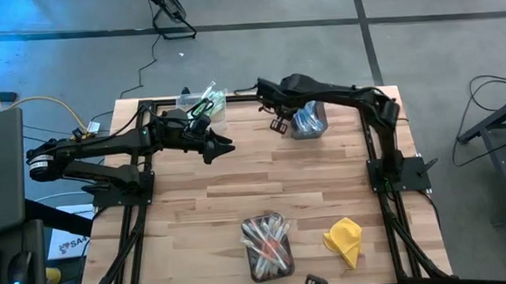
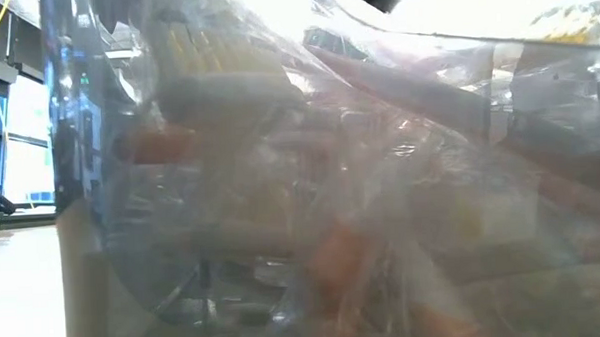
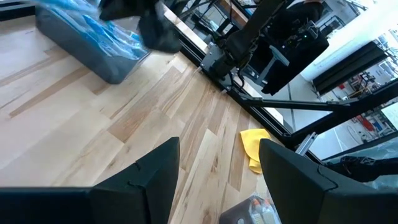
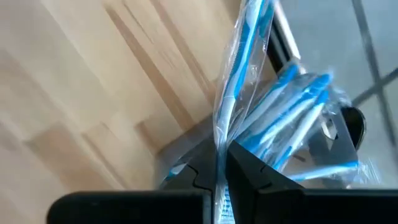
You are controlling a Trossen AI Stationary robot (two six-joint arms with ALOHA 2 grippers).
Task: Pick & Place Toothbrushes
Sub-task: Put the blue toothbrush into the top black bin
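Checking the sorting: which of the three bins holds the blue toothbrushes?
The bin at the table's far right, beside the right claw, which is shut on a wrapped blue toothbrush. The far-left bin holds green ones; the near bin reddish ones.

Two slim black jointed arms [image 1: 104,151] [image 1: 347,97] on black frame bases. Yellow and black cables trail from the left arm. Fingers [image 3: 155,180] are matte black, flat and angular.

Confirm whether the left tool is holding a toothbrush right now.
No: the left tool stands open over bare wood, nothing between its fingers.
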